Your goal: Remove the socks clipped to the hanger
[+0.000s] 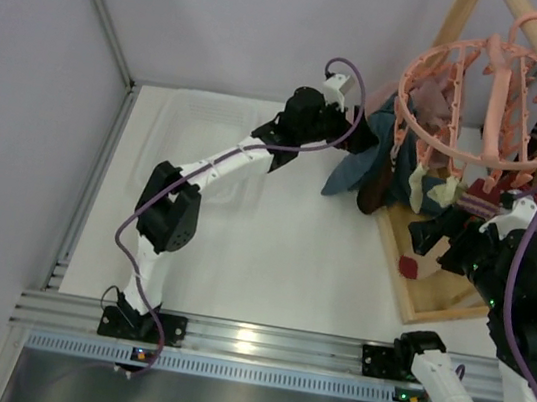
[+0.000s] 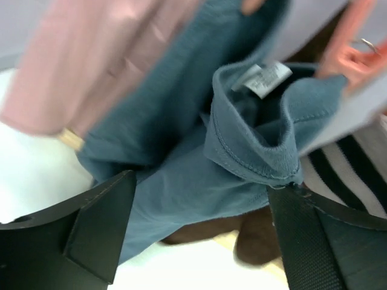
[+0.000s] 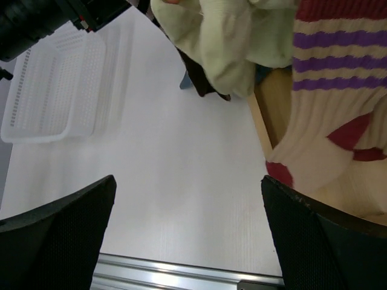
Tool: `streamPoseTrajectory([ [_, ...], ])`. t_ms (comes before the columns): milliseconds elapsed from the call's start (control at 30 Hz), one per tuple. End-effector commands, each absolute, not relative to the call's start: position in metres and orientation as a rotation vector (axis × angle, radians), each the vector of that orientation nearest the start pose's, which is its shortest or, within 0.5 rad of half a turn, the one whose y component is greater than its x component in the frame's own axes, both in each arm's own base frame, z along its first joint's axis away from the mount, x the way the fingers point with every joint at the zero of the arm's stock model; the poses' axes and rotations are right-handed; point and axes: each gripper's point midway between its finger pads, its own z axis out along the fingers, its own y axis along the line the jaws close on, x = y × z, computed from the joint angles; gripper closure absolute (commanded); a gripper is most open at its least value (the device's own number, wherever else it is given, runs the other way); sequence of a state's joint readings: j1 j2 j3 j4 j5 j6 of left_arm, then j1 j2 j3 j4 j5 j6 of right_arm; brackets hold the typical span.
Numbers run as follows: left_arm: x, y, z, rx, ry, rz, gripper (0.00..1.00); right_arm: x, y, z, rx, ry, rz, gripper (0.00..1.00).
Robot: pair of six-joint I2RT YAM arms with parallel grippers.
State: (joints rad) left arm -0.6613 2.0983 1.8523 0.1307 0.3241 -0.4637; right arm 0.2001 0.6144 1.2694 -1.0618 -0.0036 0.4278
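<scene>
Left tool (image 2: 199, 205): up at the left edge of the hanger (image 1: 487, 161), fingers well apart. A fold of the teal-blue cloth (image 2: 181, 121) hangs between them, not pinched. A dusty-pink garment (image 2: 103, 60) sits just left of it, and something dark brown (image 2: 260, 235) below, possibly a sock; I cannot tell.

Hanger: salmon-pink rings hooked on the wooden pole frame (image 1: 435, 302), above the table (image 3: 181, 169) at far right. The socks are clipped underneath and dangle from it.

Right tool (image 3: 187, 223): fingers wide apart and empty, high beside the hanging items. Near it hang a cream-yellow sock (image 3: 224, 48) and a cream sock with purple stripes and red toe (image 3: 326, 121).

Handling judgement: the socks look light, limp and stretchy, with no slip risk. Pinch the body a little below the clip and pull downward. Expect the hanger to swing, and avoid catching the cloth.
</scene>
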Motion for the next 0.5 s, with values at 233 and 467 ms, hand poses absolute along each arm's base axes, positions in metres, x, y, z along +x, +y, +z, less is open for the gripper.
streamPoseTrajectory([
  [233, 0.403, -0.384, 0.322, 0.312, 1.656, -0.758, 0.15, 0.186, 0.063, 0.331, 0.170, 1.957, 0.443, 0.01],
  [467, 0.334, -0.407, 0.322, 0.400, 1.624, -0.851, 0.32, 0.188, 0.065, 0.326, 0.171, 1.960, 0.455, 0.01],
])
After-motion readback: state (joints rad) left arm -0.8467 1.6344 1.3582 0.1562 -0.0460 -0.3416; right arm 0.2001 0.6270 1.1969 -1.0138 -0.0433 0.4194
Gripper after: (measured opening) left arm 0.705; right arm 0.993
